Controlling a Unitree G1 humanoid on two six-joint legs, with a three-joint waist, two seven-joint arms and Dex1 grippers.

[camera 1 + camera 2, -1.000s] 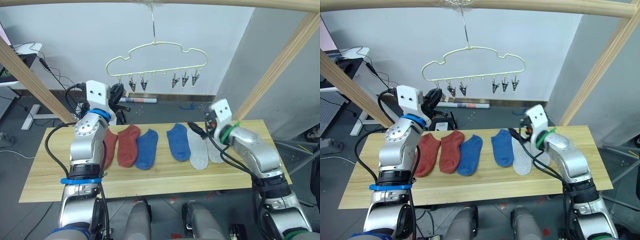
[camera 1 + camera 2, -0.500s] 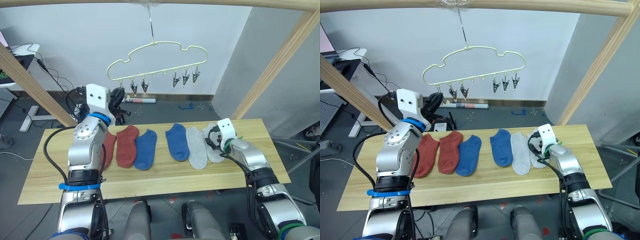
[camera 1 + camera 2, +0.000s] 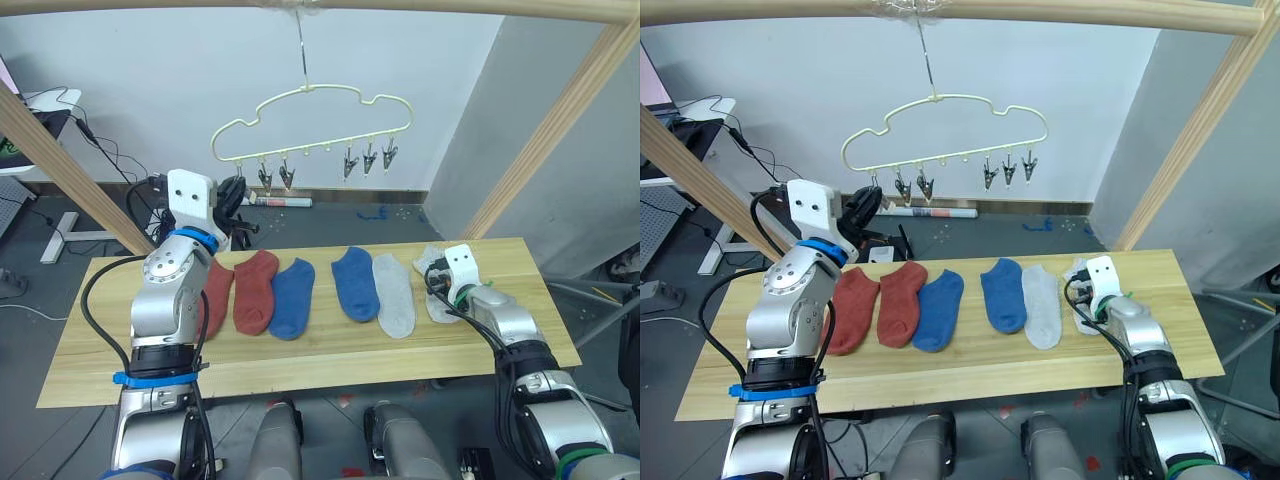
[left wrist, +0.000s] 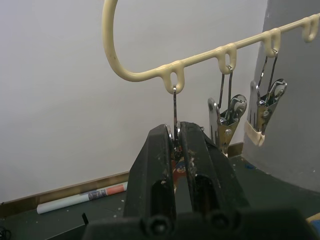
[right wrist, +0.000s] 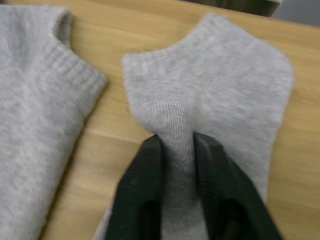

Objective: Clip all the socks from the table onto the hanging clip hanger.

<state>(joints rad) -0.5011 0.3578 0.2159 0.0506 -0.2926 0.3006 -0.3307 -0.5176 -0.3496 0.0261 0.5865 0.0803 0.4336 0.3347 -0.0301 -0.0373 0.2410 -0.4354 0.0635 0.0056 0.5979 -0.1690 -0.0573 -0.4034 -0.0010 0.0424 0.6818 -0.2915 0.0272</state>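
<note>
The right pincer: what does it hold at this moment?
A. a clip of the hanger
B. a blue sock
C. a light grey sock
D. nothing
C: the right pincer pinches a fold of the light grey sock, which lies on the table.

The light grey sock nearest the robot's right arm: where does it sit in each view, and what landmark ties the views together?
Left eye view: grey sock at the row's right end, under the right gripper.
Right eye view: the same, by the table's right part.
Left wrist view: not in it.
Right wrist view: pinched between the black fingers.
Shared landmark: the neighbouring grey sock.
</note>
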